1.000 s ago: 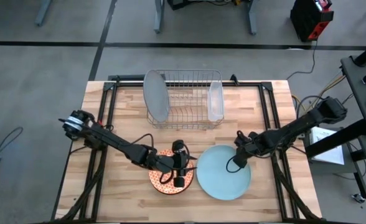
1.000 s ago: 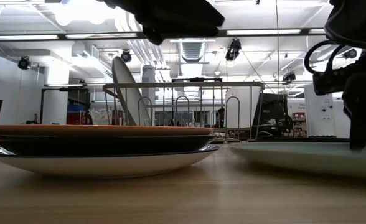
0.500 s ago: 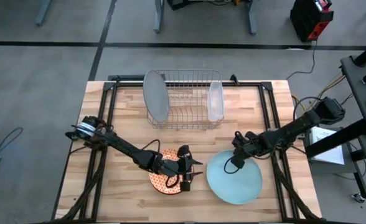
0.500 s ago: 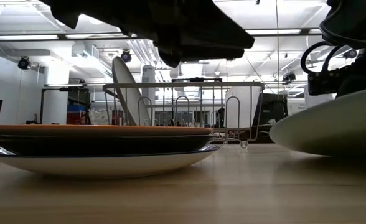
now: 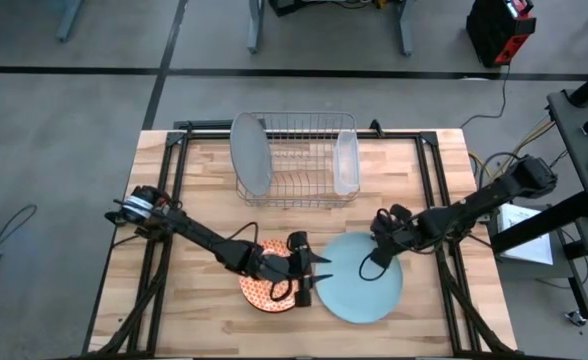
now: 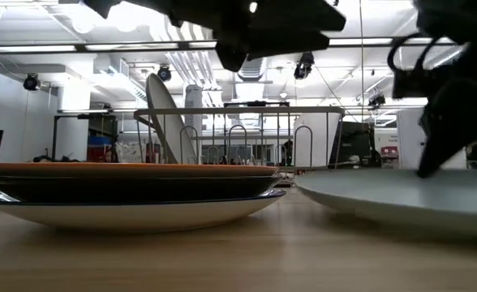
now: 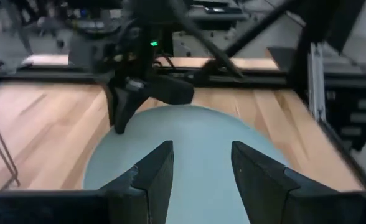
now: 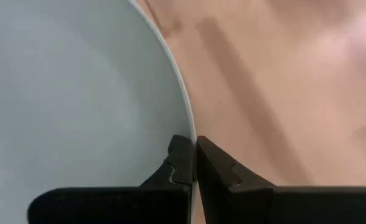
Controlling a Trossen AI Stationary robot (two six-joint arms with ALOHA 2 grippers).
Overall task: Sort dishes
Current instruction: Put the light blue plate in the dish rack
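Large pale blue round plate [image 5: 363,281] tilted, one side raised off the wooden table [image 5: 204,180], pinched at its thin rim by the right gripper [image 8: 193,163]; left gripper [image 7: 201,171], fingers apart, faces its opposite edge; probably rigid, smooth, breakable.

Looks like a robotics lab or workshop: bare concrete floor [image 5: 64,150] with black tape lines, a wooden bench [image 5: 204,200] on black framing, ceiling strip lights [image 6: 336,40] and exposed ducting up top.
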